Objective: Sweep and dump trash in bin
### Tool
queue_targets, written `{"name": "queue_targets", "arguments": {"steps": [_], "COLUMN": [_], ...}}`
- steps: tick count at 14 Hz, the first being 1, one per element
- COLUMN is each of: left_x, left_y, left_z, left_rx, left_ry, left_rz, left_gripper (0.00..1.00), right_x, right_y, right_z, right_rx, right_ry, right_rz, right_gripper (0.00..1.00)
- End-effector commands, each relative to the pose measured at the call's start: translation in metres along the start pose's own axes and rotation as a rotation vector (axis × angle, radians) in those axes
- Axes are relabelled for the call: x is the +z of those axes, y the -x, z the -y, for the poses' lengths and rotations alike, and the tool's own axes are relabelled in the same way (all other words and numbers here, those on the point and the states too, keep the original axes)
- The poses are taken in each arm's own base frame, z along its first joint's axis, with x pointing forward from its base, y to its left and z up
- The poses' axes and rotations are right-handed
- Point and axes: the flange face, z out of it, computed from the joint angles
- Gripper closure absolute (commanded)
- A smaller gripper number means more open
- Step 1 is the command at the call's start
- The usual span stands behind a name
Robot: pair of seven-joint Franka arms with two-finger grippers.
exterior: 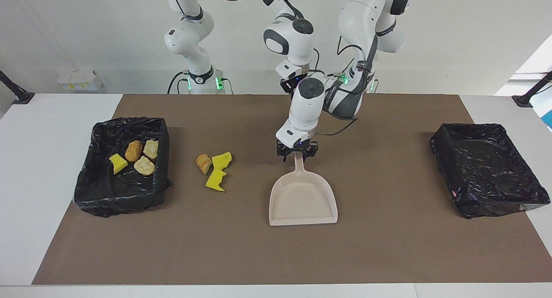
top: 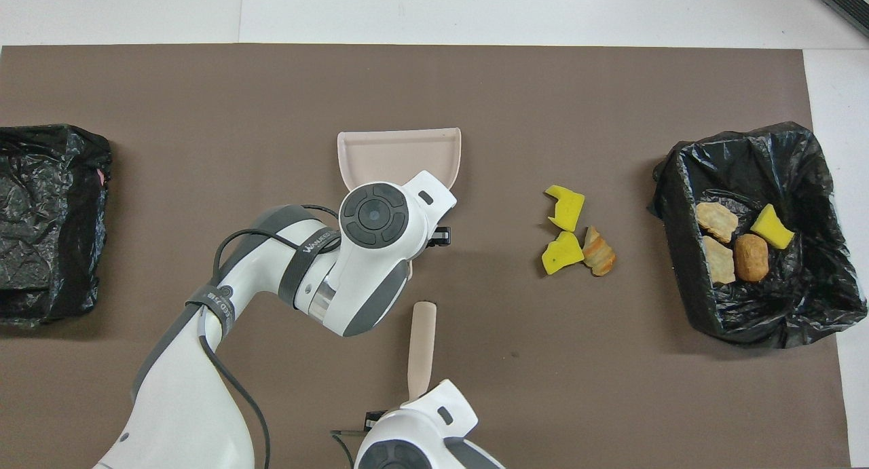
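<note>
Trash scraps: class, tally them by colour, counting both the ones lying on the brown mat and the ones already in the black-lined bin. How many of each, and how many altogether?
Yellow sponge pieces: 3
Golden-brown bread rolls: 4
Total: 7

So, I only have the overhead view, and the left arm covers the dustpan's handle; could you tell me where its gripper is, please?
Observer: The left gripper is down at the dustpan, around its handle.
Operator: Is the pan off the table?
Observer: No, it lies flat on the mat.
Operator: And the bin cut off at my edge?
Observer: That bin shows whole here, with no scraps visible inside.
</note>
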Motion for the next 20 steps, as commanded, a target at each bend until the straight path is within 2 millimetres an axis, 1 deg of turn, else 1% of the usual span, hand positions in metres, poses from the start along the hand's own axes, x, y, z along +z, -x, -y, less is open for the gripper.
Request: {"name": "queue_targets", "arguments": {"steps": [1, 3, 4, 5, 6, 7, 8, 9, 10, 11, 13, 14, 15, 16, 17, 18, 20], "left_x": [-0.01, -0.011, -0.011, -0.011, -0.011, -0.012, -0.014, -0.017, -0.02, -0.02, -0.028, -0.035, -0.042, -0.053, -0.056, -0.06, -0.057], "left_y": [-0.008, -0.01, -0.01, -0.01, -0.01, -0.01, -0.012, -0.015, -0.015, -0.014, -0.019, -0.02, -0.022, -0.024, -0.022, -0.019, -0.012], "left_z": [0.004, 0.007, 0.007, 0.006, 0.007, 0.006, 0.008, 0.013, 0.014, 0.018, 0.032, 0.043, 0.055, 0.067, 0.072, 0.076, 0.084], "left_rx": [-0.005, 0.032, 0.048, 0.06, 0.065, 0.072, 0.087, 0.108, 0.127, 0.152, 0.349, 0.449, 0.536, 0.638, 0.725, 0.805, 0.997], "left_ry": [-0.01, -0.046, -0.06, -0.07, -0.073, -0.076, -0.091, -0.117, -0.132, -0.151, -0.205, -0.222, -0.235, -0.242, -0.248, -0.253, -0.249], "left_rz": [-0.023, -0.044, -0.053, -0.059, -0.061, -0.066, -0.078, -0.097, -0.105, -0.09, -0.064, -0.031, 0.001, 0.03, 0.06, 0.096, 0.172], "left_gripper": [0.47, 0.52, 0.54, 0.58, 0.65, 0.75, 0.88, 0.97, 1.0, 1.0, 1.0, 1.0, 1.0, 1.0, 1.0, 1.0, 1.0], "right_x": [-0.035, -0.049, -0.053, -0.056, -0.059, -0.06, -0.058, -0.055, -0.052, -0.048, -0.041, -0.037, -0.034, -0.022, -0.012, -0.008, -0.008], "right_y": [-0.032, -0.064, -0.077, -0.089, -0.103, -0.117, -0.135, -0.151, -0.167, -0.182, -0.212, -0.223, -0.231, -0.236, -0.238, -0.237, -0.235], "right_z": [-0.052, -0.09, -0.104, -0.115, -0.129, -0.141, -0.157, -0.174, -0.192, -0.213, -0.261, -0.283, -0.3, -0.315, -0.323, -0.323, -0.317], "right_rx": [-0.018, -0.033, -0.037, -0.041, -0.047, -0.046, -0.032, -0.037, -0.056, -0.084, -0.115, -0.142, -0.141, -0.133, -0.123, -0.125, -0.143], "right_ry": [0.01, 0.017, 0.017, 0.025, 0.037, 0.045, 0.062, 0.088, 0.095, 0.1, 0.087, 0.082, 0.071, 0.069, 0.066, 0.058, 0.046], "right_rz": [0.026, 0.049, 0.052, 0.05, 0.041, 0.027, 0.008, -0.007, -0.007, 0.001, 0.005, 0.017, 0.015, 0.029, 0.036, 0.035, 0.036], "right_gripper": [1.0, 1.0, 1.0, 1.0, 1.0, 1.0, 1.0, 1.0, 1.0, 1.0, 1.0, 1.0, 1.0, 1.0, 1.0, 1.0, 1.0]}}
